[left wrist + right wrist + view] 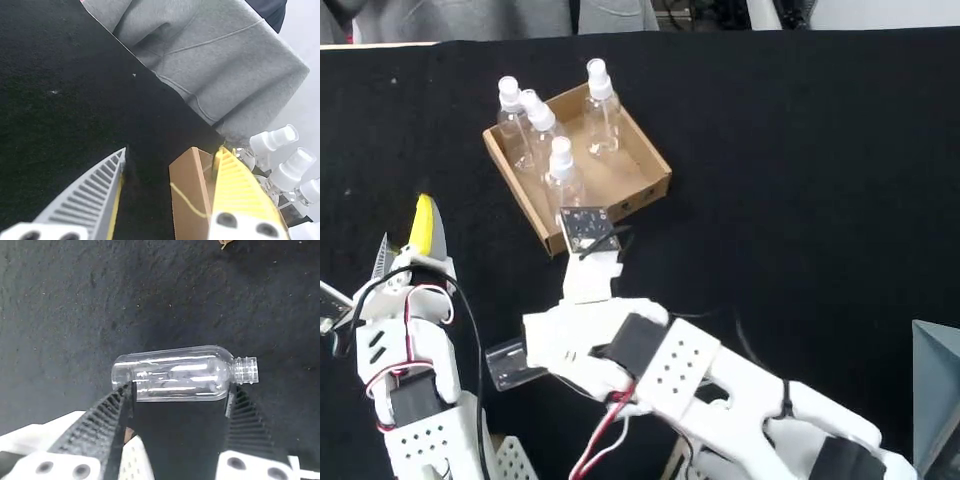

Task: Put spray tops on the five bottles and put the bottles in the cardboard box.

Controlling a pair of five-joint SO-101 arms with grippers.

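high view had four capped bottles (563,175) standing in the cardboard box (640,165), right wrist view showed the fifth, a capless bottle (175,372), lying on the black table (60,300) crosswise at the right gripper (178,390), grip couldn't be told; left gripper (172,150) sat spread and empty near the box.

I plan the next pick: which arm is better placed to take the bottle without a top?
Probably right: the right gripper is open at the topless bottle, while the left gripper is open beside the cardboard box.
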